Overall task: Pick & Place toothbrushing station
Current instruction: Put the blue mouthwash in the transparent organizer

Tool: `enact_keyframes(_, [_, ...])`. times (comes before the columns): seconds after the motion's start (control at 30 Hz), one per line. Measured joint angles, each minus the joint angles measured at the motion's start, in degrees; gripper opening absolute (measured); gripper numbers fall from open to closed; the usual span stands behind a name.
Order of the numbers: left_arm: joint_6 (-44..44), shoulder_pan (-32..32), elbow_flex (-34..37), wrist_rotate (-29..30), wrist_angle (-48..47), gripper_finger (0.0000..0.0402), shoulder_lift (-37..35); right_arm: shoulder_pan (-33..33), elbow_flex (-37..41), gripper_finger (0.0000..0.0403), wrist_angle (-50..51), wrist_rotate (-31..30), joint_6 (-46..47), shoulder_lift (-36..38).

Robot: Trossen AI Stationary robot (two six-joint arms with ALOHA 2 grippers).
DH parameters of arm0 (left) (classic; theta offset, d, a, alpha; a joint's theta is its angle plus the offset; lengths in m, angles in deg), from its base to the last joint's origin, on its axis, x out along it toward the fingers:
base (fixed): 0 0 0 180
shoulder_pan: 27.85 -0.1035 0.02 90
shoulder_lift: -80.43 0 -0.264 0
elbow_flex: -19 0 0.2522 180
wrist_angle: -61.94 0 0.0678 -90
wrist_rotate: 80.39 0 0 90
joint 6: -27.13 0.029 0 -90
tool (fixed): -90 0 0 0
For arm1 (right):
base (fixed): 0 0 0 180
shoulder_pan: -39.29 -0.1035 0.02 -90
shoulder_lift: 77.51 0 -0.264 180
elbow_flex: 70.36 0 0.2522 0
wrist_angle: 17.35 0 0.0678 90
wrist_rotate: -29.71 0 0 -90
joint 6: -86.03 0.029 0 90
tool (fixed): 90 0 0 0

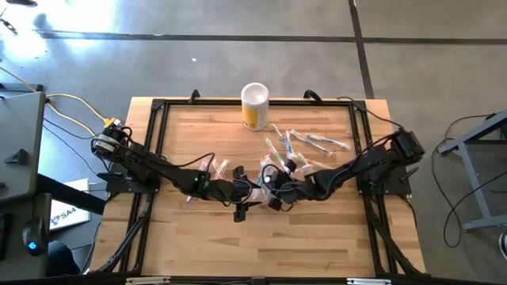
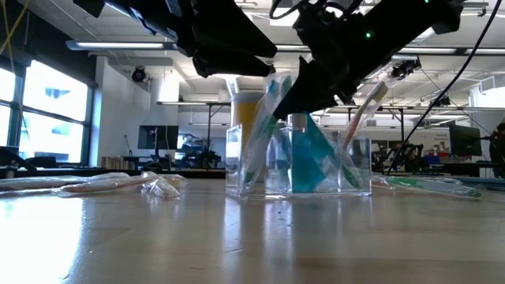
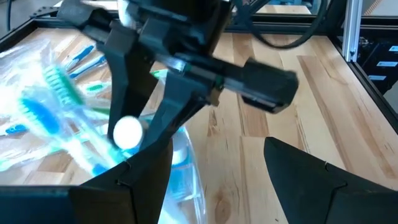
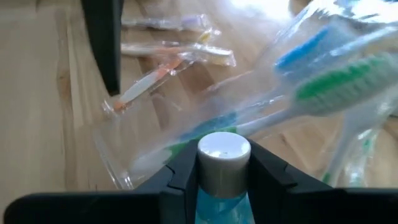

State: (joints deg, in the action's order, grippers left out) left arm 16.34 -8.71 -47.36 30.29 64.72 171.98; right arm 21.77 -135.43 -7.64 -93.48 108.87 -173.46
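A clear plastic box [image 2: 260, 162] stands on the table's middle with several toothbrushes [image 4: 323, 87] in it. My right gripper [image 4: 224, 168] is over it, shut on a teal toothpaste tube [image 2: 312, 158] with a white cap [image 4: 224, 152]. It also shows in the high view [image 1: 275, 192]. My left gripper [image 3: 217, 186] is open right beside it, toward the table's left [image 1: 242, 196]. One of its fingers [image 3: 134, 186] stands next to the box. I cannot tell whether it touches. My right gripper pinches the tube between its two fingers just below the white cap [image 4: 224, 177]. The fingers come from above, slanting in from the table's right. The tube stands cap up, and its wide lower end [image 2: 316, 177] is down inside the clear box.
A white and yellow canister [image 1: 255, 105] stands at the far middle. Loose wrapped toothbrushes lie far right of the grippers [image 1: 313, 142] and to their left [image 1: 204, 168]. A black frame rail [image 1: 158, 142] runs round the tabletop. The near half is bare wood [image 1: 261, 245].
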Motion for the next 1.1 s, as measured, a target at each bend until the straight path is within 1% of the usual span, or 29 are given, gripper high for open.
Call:
enact_keyframes(0.2, [0.00, -0.01, 0.01, 0.00, -0.03, 0.0248, 0.00, -2.36, 0.02, 0.0089, -0.26, -5.49, 1.37, 0.82])
enact_keyframes(0.33, [0.00, 0.00, 0.01, -0.02, -0.03, 0.0248, 0.00, -3.18, 0.00, 0.0089, -0.01, -5.83, 3.51, 0.84])
enact_keyframes(0.43, [0.00, 0.00, 0.01, -0.02, -0.03, 0.0248, 0.00, -3.65, -0.02, 0.0089, 1.73, -5.99, 7.16, 0.84])
enact_keyframes(0.5, [0.00, 0.00, 0.02, -0.02, -0.03, 0.0248, 0.00, -4.21, -0.02, 0.0089, 2.86, -6.98, 9.08, 0.84])
enact_keyframes(0.6, [0.00, 0.00, 0.00, -0.02, -0.03, 0.0248, 0.00, -5.34, -0.02, 0.0090, 3.31, -8.72, 9.48, 0.84])
enact_keyframes(0.77, [-0.02, 0.00, 0.01, -0.04, -0.03, 0.0248, 0.00, -5.90, -0.02, 0.0092, 3.25, -7.95, 10.23, 0.93])
enact_keyframes(0.93, [-0.02, 0.00, 0.01, -0.04, -0.13, 0.0248, 0.00, -5.87, -0.02, 0.0103, 3.31, -7.18, 10.33, 1.01])
enact_keyframes(1.1, [-0.02, -0.02, 0.00, 0.51, -1.62, 0.0248, 0.00, -6.60, -0.09, 0.0096, 3.97, -7.04, 10.11, 2.81])
